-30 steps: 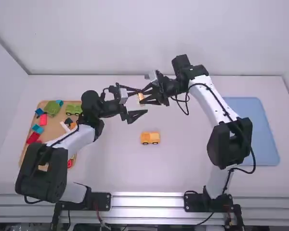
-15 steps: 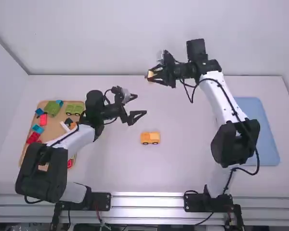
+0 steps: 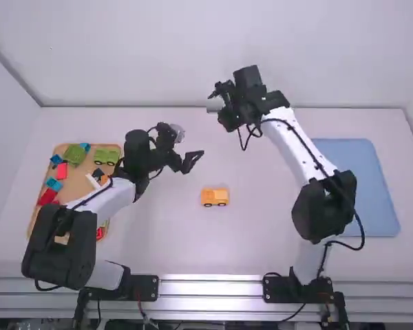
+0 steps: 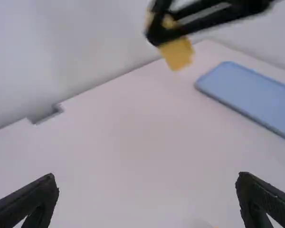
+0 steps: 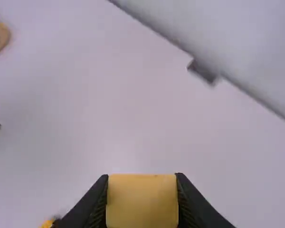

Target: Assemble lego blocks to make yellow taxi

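Two arms are seen over the white table (image 3: 261, 240). Left gripper (image 3: 193, 143) is held left of centre in the high view; its fingers are spread wide, with nothing gripped between them. Right gripper (image 3: 221, 110) is held in the upper middle of the same frame. At the bottom centre of the right wrist view, a yellow block (image 5: 142, 201) is clamped between its two fingers; the block is also seen near the top of the left wrist view. Yellow toy vehicle (image 3: 215, 197) is set on the table just below centre in the high view, apart from both grippers. At the left, a wooden tray (image 3: 74, 187) is loaded with a green vehicle (image 3: 106, 156) and assorted coloured blocks. Blue tray (image 3: 361, 185) is laid at the right.
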`<state>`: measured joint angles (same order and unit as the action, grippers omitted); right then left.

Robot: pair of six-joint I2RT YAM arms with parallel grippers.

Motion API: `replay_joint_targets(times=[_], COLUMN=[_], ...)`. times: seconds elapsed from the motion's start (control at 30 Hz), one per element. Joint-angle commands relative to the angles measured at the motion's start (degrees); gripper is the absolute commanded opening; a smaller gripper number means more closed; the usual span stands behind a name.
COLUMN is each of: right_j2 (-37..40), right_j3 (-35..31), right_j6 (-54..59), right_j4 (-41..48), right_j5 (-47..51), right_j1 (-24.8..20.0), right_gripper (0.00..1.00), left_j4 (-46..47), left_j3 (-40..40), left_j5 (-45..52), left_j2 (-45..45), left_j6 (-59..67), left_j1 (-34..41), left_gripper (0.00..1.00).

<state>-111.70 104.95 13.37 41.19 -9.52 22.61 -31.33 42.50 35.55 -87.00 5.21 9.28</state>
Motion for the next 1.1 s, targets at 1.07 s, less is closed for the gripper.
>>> replay_joint_targets(times=[1.07], right_j2=[-15.04], right_j3=[7.28], right_j6=[21.29], right_j4=[12.28], right_j5=[1.84], right_j1=[20.24], right_gripper=[0.17], left_j4=[25.14], left_j3=[-20.57], left_j5=[-60.78], left_j2=[66.49], left_j6=[-1.18], left_j1=[0.76], left_gripper=[0.99])
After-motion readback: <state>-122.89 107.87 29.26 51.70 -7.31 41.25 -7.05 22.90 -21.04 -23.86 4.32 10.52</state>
